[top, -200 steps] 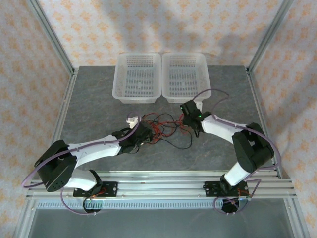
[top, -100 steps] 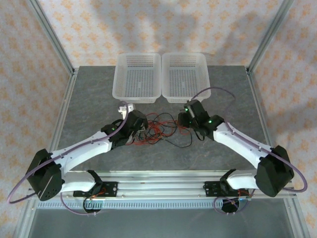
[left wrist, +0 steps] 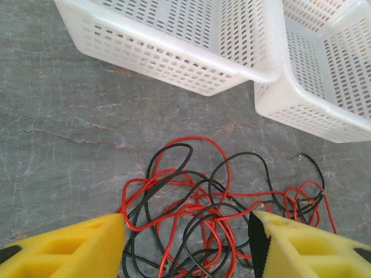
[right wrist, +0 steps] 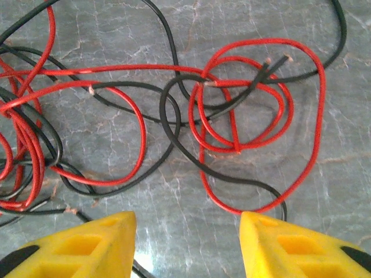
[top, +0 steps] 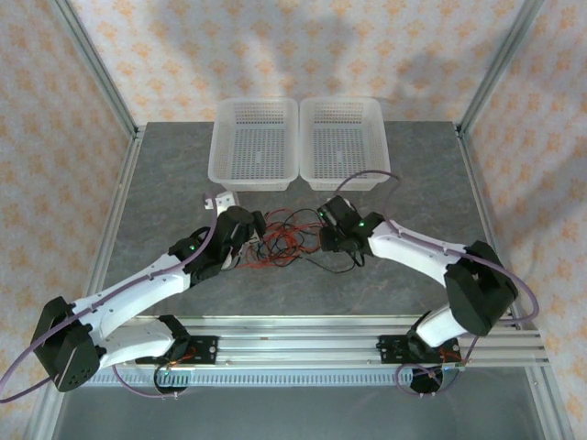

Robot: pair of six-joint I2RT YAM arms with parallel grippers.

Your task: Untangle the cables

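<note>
Straddling the near edge of the cables (left wrist: 200, 204), the left gripper (left wrist: 186, 225) has its yellow fingers well apart and holds nothing. Red and black loops lie between the fingers and just ahead of them on the grey table (left wrist: 58, 127). The right gripper (right wrist: 185, 223) is likewise spread wide over the tangle's other side (a red double loop crossed by a black end lies directly ahead of it). Its pads seem clear of the wires, though the overhead view is too coarse to be sure. Farther ahead of the left gripper, past a strip of bare table, the left basket (left wrist: 174, 63) and the right basket (left wrist: 313, 110) sit just beside each other. Each shows a bare perforated floor, and the cables lie outside both.
</note>
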